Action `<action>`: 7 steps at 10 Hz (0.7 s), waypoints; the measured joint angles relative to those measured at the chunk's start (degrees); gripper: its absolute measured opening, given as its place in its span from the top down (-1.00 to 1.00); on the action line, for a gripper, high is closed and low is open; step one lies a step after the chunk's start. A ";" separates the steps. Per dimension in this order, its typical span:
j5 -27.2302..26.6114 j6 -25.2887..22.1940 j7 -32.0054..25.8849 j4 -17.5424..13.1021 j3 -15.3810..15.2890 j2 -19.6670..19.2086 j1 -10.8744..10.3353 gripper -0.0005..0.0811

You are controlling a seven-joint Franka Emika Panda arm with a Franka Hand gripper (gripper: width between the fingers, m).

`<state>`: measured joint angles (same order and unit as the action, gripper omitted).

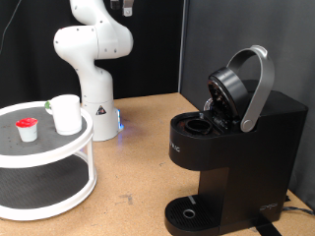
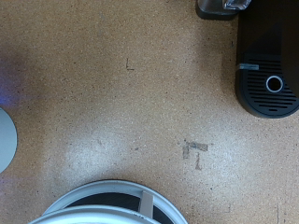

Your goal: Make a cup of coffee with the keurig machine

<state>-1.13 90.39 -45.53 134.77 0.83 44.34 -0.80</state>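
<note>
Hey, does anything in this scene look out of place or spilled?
Nothing is spilled or damaged. The keurig machine has its lid raised and no cup under it; the cup stands upright on the white tiered stand beside a small pod.

A brown particleboard tabletop point(image 1: 138, 147) carried a white two-tier round shelf point(image 1: 39, 172), with dark curtains point(image 1: 167, 44) hanging behind it.

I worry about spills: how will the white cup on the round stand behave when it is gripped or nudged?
The cup looks rigid and probably light, being small beside the keurig machine. It stands upright near the edge of the stand's top tier, so a sideways nudge might tip it or slide it off. Its smooth sides may be slippery.
</note>
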 joint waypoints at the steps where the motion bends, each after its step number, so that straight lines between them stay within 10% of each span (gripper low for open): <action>1: 0.00 0.14 -0.14 0.02 0.41 0.05 0.03 -0.97; 7: 3.32 -1.88 -8.76 -0.59 10.48 2.64 1.79 -0.97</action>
<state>2.19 88.51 -54.29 134.18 11.31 46.98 0.99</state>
